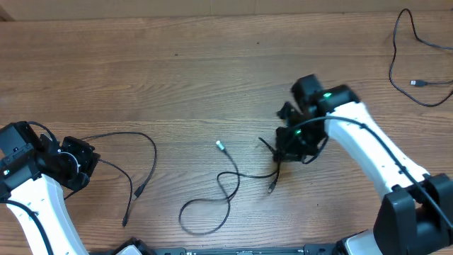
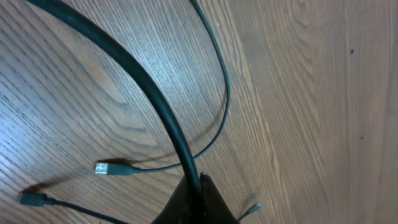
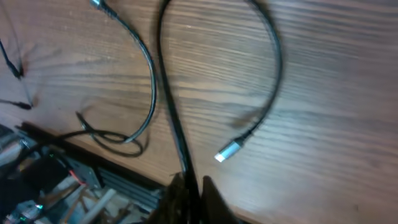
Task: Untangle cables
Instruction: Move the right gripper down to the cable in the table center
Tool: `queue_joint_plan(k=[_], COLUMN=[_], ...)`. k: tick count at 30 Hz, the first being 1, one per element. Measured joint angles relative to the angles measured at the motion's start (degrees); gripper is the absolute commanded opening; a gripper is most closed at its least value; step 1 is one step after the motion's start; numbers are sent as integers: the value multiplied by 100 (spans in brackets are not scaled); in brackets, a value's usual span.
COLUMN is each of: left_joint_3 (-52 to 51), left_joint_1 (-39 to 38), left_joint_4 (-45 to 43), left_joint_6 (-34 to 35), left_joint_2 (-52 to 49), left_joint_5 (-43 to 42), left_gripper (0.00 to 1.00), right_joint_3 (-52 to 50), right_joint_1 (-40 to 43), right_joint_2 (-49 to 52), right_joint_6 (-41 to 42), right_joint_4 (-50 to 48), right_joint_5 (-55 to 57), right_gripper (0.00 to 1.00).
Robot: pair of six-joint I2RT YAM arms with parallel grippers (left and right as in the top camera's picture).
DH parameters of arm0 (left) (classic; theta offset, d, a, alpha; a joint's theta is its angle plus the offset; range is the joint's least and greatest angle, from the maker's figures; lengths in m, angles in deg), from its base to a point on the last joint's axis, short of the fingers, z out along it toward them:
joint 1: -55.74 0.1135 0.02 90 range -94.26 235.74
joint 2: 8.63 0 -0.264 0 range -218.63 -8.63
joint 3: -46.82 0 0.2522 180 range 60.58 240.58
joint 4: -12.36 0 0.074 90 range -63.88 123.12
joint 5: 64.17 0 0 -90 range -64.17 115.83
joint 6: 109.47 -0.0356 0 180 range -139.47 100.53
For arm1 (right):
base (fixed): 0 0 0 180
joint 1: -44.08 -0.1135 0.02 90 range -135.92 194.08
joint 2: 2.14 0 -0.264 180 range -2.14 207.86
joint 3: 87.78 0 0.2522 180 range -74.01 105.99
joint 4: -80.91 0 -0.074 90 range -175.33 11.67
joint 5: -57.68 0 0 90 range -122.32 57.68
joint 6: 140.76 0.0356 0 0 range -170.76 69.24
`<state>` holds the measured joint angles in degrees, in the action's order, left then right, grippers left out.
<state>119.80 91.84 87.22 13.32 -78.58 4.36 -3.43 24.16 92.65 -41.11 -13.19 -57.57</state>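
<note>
Firstly, left claw point(image 2: 198, 190): I had it clamped on the left cable point(image 2: 143, 81), which ran out from the claw across the surface point(image 2: 311, 93) toward the upper left of my wrist view.
loose ends by the left claw: a thinner strand curved round beside the claw and ended in a USB plug point(image 2: 102, 168) lying flat. A small plug point(image 2: 28, 199) lay nearer the left edge. I could not tell whether both belonged to one cord.
right claw point(image 3: 191, 185): I had it pinched on the right cable point(image 3: 278, 62), at the middle-right of the surface.
right cable: it left the claw, looped over and came back to a silver plug point(image 3: 227, 151) resting on the wood near the claw.
middle cable point(image 1: 236, 172): it lay loose between my two arms, with a silver tip at its far end, a loop toward my base and one end near the right claw. Whether it touched the right cable I could not tell.
far cable point(image 1: 391, 64): it lay alone at the far right corner, well apart from the rest.
</note>
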Motion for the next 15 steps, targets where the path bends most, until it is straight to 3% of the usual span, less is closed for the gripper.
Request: queue_joint_plan(k=[1, 3, 5, 15], left_joint_3=[0, 0, 0, 0], left_joint_1=[0, 0, 0, 0], left_joint_4=[2, 0, 0, 2], left_joint_6=[0, 0, 0, -4], left_joint_2=[-4, -9, -9, -9], left_joint_5=[0, 0, 0, 0], left_gripper=[4, 5, 6, 10], right_joint_3=[-66, -164, -223, -262], right_joint_1=[-129, -393, -610, -1475], right_joint_2=[0, 0, 0, 0], right_joint_6=[79, 247, 442, 2177], right_joint_4=[-133, -404, -592, -1390], right_joint_5=[0, 2, -9, 212], right_gripper=[32, 82, 100, 100])
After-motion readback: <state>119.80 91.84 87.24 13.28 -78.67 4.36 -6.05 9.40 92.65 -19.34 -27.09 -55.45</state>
